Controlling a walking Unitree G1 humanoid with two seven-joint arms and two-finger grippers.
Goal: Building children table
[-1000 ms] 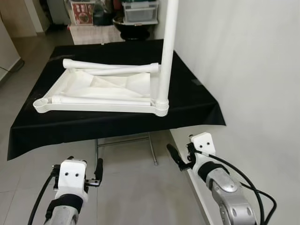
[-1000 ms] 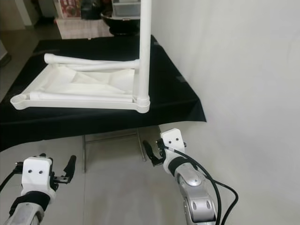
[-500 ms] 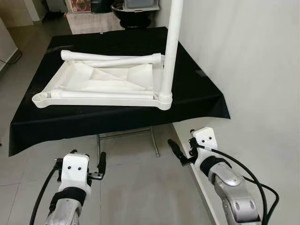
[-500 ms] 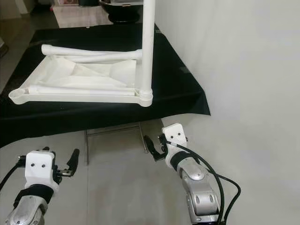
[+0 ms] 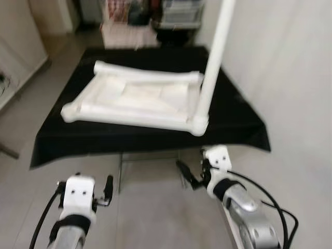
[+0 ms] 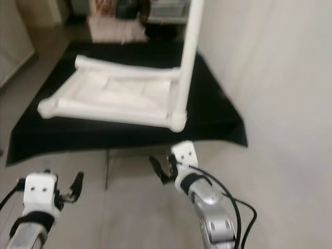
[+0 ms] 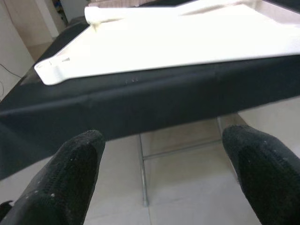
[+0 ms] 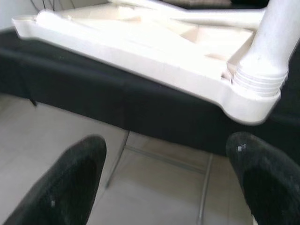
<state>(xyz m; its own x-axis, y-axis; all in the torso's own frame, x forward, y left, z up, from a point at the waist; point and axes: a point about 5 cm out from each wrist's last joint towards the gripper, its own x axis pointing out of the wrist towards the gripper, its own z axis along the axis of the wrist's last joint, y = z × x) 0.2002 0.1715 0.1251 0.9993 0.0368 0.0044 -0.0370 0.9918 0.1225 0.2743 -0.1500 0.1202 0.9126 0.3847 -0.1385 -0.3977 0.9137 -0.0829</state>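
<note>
The white children's table top lies upside down on a black-draped stand. One white leg stands upright in its near right corner socket. Another loose leg lies along the far edge. Both grippers hang low in front of the stand, below its edge and apart from the parts. My left gripper is open with nothing between its fingers. My right gripper is open too, facing the corner with the upright leg; it also shows in the eye view as the right gripper.
A pale wall runs close along the right side. The stand's metal frame shows under the cloth above a tiled floor. Boxes and bins sit behind the stand. A doorway edge is at the left.
The whole picture has shifted and blurred, so the camera has moved; the stand now sits further right in view. Both arms stay low and open, and the table parts lie as before.
</note>
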